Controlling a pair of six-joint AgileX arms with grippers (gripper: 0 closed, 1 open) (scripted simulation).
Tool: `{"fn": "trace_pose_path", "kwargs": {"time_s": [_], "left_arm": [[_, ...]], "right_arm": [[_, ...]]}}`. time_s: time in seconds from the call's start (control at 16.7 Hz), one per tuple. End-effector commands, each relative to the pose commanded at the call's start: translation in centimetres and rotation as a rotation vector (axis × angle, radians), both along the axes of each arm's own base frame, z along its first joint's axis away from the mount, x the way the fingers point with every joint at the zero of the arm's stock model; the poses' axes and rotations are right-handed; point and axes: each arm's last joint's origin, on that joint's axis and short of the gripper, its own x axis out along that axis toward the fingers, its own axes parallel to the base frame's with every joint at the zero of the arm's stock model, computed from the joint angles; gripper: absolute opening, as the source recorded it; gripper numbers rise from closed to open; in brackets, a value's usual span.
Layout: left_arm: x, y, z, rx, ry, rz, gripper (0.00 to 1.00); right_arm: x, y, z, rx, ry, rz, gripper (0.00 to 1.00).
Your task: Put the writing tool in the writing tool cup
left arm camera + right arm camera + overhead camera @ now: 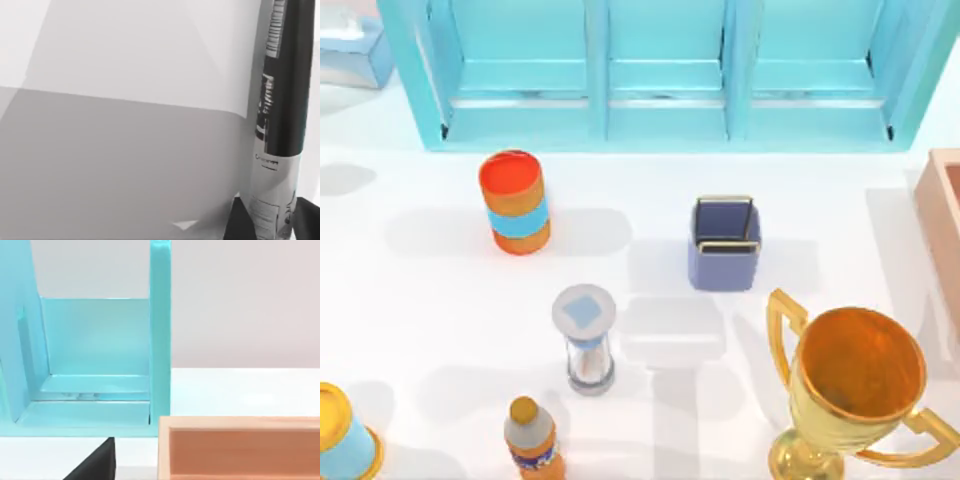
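Observation:
The writing tool (282,100), a slim stick with a black shaft and a white printed end, stands between the black fingers (239,222) of my left gripper (271,220), which is shut on it above a plain white surface. The writing tool cup (725,245), a small square periwinkle holder with a brass rim and divider, stands upright right of the table's middle. A black piece of my right gripper (96,465) shows in the right wrist view, facing the teal shelf (95,355) and a peach box (240,447).
An orange can with a blue band (514,202) stands left of the cup. An hourglass (585,340) and a small bottle (532,440) stand in front, a big gold trophy (850,390) at front right, another can (340,435) at front left. The teal shelf (665,75) lines the back.

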Motion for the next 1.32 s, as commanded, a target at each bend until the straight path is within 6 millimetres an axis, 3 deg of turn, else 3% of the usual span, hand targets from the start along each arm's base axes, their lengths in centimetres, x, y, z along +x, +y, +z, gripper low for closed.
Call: {"fn": "trace_pose_path", "kwargs": {"time_s": [0.3,0.54,0.9,1.08,1.32], "left_arm": [[-2.1,1.6,2.2,0.005,0.0,0.017,0.0],[-6.6,2.5,6.6,-0.018,0.028,0.018,0.0],[-13.7,1.0,13.6,-0.02,0.017,0.003,0.0],[-15.0,0.3,15.0,0.0,0.0,0.0,0.0],[-14.9,0.3,14.8,-0.003,0.005,-0.005,0.0]], "right_arm": [[0.0,0.0,0.0,0.0,0.0,0.0,1.0],[0.0,0.0,0.0,0.0,0.0,0.0,1.0],[0.0,0.0,0.0,0.0,0.0,0.0,1.0],[0.0,0.0,0.0,0.0,0.0,0.0,1.0],[0.0,0.0,0.0,0.0,0.0,0.0,1.0]]}}
